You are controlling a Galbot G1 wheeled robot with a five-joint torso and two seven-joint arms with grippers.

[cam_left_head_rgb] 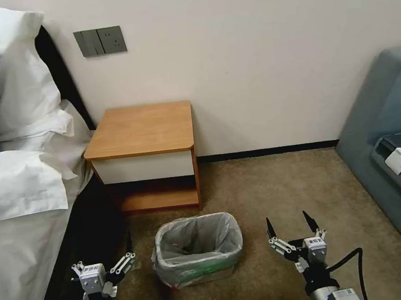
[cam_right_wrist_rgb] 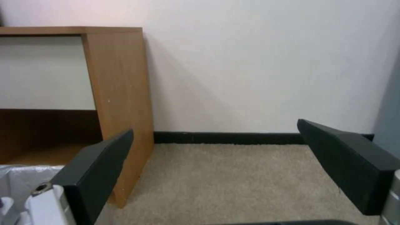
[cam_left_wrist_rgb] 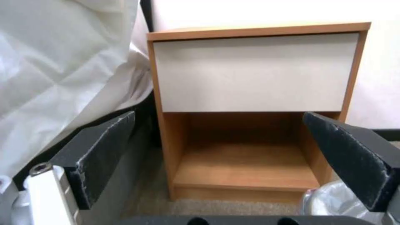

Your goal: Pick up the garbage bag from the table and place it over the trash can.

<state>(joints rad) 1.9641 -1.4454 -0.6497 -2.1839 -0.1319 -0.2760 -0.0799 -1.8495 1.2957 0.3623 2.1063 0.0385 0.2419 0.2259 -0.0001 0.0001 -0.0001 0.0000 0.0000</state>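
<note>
- The garbage bag (cam_left_head_rgb: 198,245) already lines the trash can (cam_left_head_rgb: 209,275), its edge folded over the rim so it holds; the bench (cam_left_head_rgb: 141,130) top is bare.
- Both arms sit low on either side of the can: left pincer (cam_left_head_rgb: 118,254) and right pincer (cam_left_head_rgb: 292,226) spread apart, holding nothing.

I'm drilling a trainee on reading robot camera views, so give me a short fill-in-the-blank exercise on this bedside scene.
1. The garbage bag already lines the ____, its edge folded over the rim.
2. The trash can stands on the ____, in front of the table.
3. The left claw and the right claw flank the bin, and both are ____.
4. The white pillows lie on the robot's ____ side.

Missing words: trash can; carpet; open; left
</note>
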